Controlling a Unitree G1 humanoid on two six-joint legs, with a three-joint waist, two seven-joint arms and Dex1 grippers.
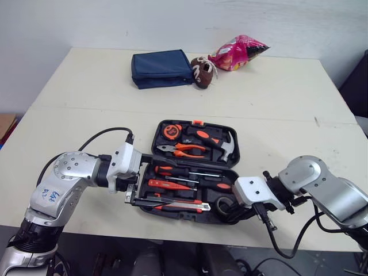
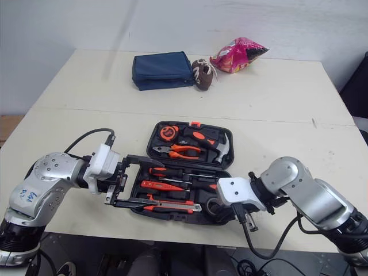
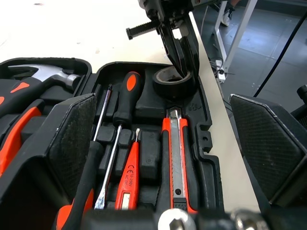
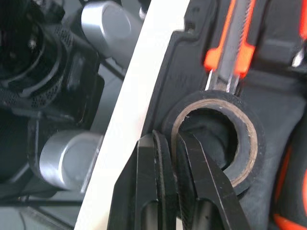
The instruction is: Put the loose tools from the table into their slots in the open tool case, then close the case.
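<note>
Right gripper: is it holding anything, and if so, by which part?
Yes. The right gripper pinches the black tape roll by its wall, one finger inside the ring and one outside.

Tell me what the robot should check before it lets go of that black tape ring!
1. Grip on the tape roll: ok. The right gripper pinches its wall, one finger inside the ring and one outside.
2. Tape roll fully down in its round slot: cannot tell.
3. Utility knife and screwdrivers lying in their slots: ok.
4. Hammer and pliers seated in the far half: ok.
5. Left gripper out of the lid's way: probably not ok. It is open astride the end of the case.
6. Case closed: not ok, it is open.
</note>
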